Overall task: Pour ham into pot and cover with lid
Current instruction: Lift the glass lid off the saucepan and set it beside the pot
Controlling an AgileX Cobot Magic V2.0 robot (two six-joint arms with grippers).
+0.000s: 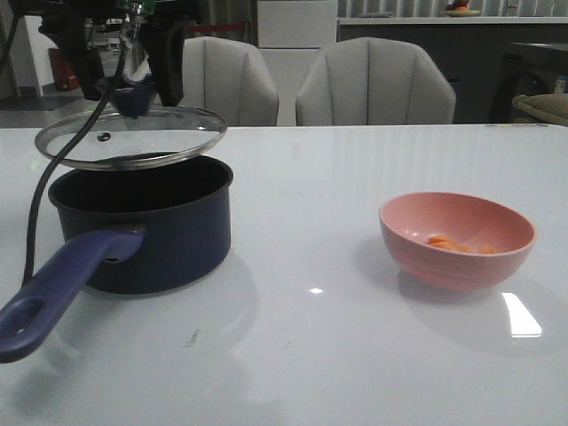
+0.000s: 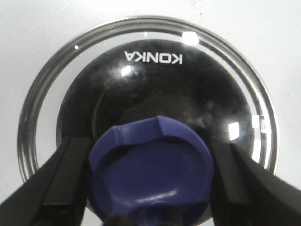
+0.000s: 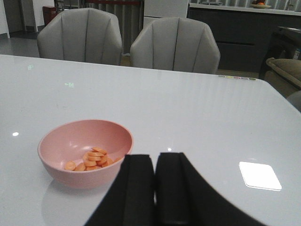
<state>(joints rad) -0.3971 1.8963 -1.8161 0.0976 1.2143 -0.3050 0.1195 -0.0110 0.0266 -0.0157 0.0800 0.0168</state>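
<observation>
My left gripper [image 1: 133,84] is shut on the blue knob [image 2: 150,172] of the glass lid [image 1: 131,135] and holds it just above the open navy pot [image 1: 146,231], slightly tilted. In the left wrist view the black fingers [image 2: 66,176] press both sides of the knob, and the pot's dark inside shows through the lid [image 2: 146,70]. The ham [image 1: 453,243] lies in the pink bowl [image 1: 457,240] at the right. My right gripper [image 3: 155,188] is shut and empty, close beside the bowl [image 3: 84,153], with the ham [image 3: 91,159] inside it. The right gripper is out of the front view.
The pot's long blue-purple handle [image 1: 53,293] points toward the table's front left corner. A black cable [image 1: 40,195] hangs beside the pot. Two grey chairs [image 1: 373,84] stand behind the white table [image 1: 311,355].
</observation>
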